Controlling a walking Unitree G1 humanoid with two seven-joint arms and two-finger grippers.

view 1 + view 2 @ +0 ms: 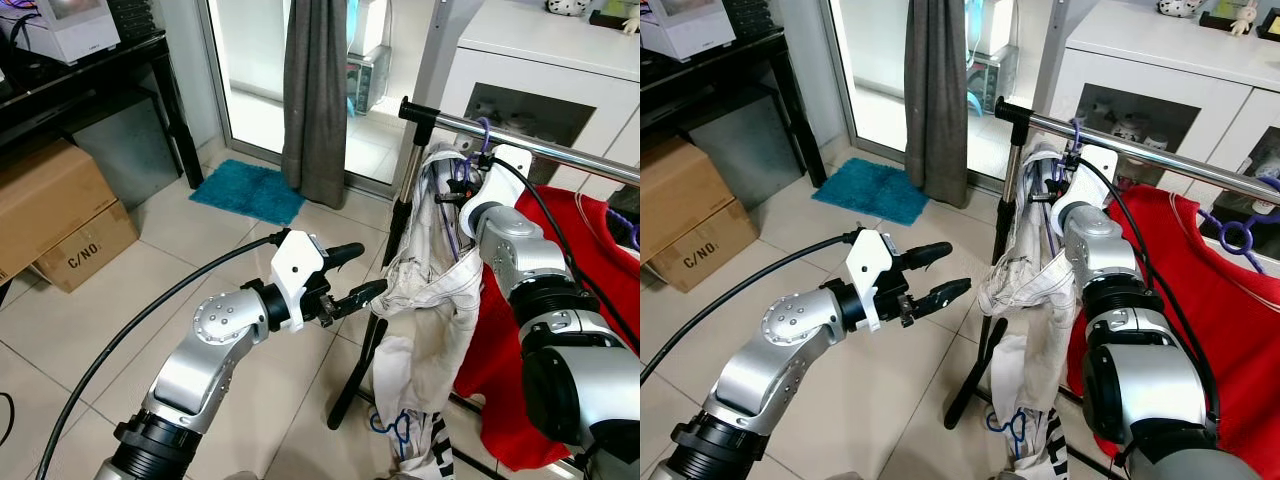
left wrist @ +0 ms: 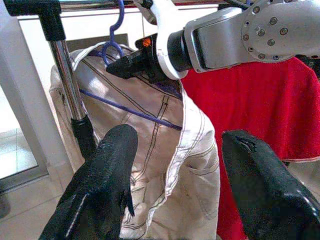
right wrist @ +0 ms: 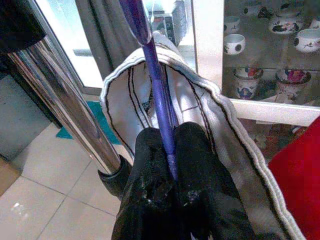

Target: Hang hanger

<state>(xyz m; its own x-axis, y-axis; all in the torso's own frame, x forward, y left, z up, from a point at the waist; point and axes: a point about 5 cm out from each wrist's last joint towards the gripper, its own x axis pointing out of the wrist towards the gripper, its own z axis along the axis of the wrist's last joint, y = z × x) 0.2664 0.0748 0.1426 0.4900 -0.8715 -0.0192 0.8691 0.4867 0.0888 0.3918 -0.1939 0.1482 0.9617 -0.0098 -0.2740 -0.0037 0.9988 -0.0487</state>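
I'm pinching the purple hanger (image 3: 161, 107) in my right gripper (image 3: 172, 150), jaws closed on it just under the rail (image 1: 530, 143). My left gripper (image 1: 352, 272) is hovering with jaws spread, empty, beside the white trousers (image 1: 425, 300).

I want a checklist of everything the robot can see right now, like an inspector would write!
Surface: tiled floor.
Job's things: purple hanger carrying a white garment, hook at the steel rail of the clothes rack.
Clutter: red garment on the rack; two cardboard boxes; teal mat.
Grippers: right gripper shut on the purple hanger by the rail; left gripper open, just short of the white garment.
Cables: black cable along the left arm, another along the right.
Surroundings: grey curtain, glass door, white cabinet with cups, black table.
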